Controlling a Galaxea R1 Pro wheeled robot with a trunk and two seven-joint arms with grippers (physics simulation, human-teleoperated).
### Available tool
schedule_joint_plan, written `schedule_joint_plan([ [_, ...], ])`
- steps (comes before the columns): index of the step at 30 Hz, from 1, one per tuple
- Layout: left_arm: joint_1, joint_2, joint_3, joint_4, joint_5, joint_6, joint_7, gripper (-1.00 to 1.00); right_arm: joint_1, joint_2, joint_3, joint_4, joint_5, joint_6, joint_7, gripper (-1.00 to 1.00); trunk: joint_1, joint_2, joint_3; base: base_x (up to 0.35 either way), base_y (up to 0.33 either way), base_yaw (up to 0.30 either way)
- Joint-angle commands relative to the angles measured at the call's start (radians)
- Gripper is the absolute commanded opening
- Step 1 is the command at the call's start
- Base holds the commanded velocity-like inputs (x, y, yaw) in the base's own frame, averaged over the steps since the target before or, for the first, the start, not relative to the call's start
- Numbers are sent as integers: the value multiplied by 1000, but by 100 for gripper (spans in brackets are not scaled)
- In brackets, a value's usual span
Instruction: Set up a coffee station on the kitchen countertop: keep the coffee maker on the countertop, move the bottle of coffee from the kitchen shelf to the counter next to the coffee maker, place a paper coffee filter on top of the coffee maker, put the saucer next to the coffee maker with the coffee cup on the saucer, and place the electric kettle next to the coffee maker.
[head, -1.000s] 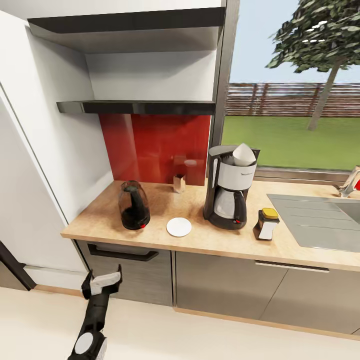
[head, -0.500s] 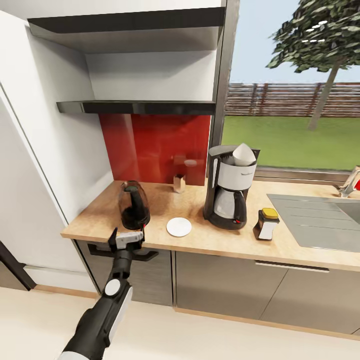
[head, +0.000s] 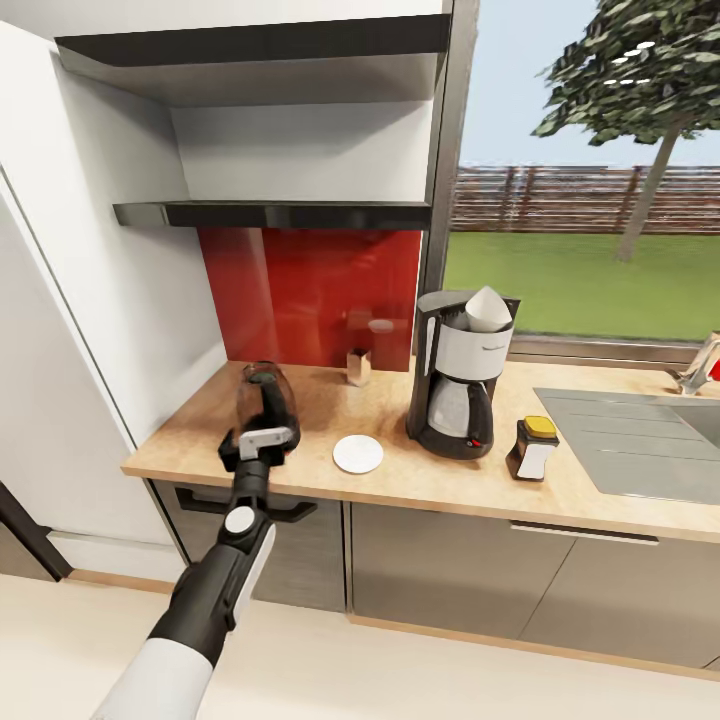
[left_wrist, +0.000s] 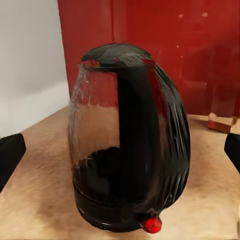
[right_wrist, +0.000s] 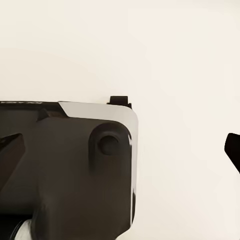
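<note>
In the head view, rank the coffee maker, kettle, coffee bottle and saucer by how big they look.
1. coffee maker
2. electric kettle, partly hidden by the left gripper
3. and 4. bottle of coffee and saucer look similar; no ranking.

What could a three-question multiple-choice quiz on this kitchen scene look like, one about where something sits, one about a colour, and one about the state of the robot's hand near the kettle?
1. Where does the saucer lie?
A. Between the electric kettle and the coffee maker
B. In the sink
C. On the shelf

2. What colour is the cap on the bottle of coffee?
A. Blue
B. Yellow-gold
C. Green

3. How does the left gripper stand?
A. Shut on the kettle's handle
B. Open, in front of the kettle
C. Holding the saucer

Answers:
1 A: the head view shows the white plate on the countertop between the two appliances.
2 B: the cap is yellow-gold above a white front.
3 B: the left wrist view shows the fingertips wide apart at both edges with the kettle between them, untouched.
</note>
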Motion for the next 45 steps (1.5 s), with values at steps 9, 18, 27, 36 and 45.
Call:
schedule_joint_plan([
  [9,1,3,-19,3,-24,12,57,100,-1,-1,-9,2,10,-3,3,100,1,-2,-2,0,0,0],
  [18,10,6,-20,4,-23,12,59,100,-1,-23,-9,27,10,0,-14,100,1,-2,-2,0,0,0],
  [27,9,6,-20,18,-21,11,55,100,1,-25,-9,31,9,1,-115,100,1,-2,-2,124,0,0],
  [36,9,6,-20,25,-20,11,55,100,1,-22,-9,30,9,2,-121,100,1,-2,-2,28,-2,0],
  [45,9,6,-20,51,-20,4,62,100,1,-22,-9,30,9,2,-121,100,1,-2,-2,141,-91,0],
])
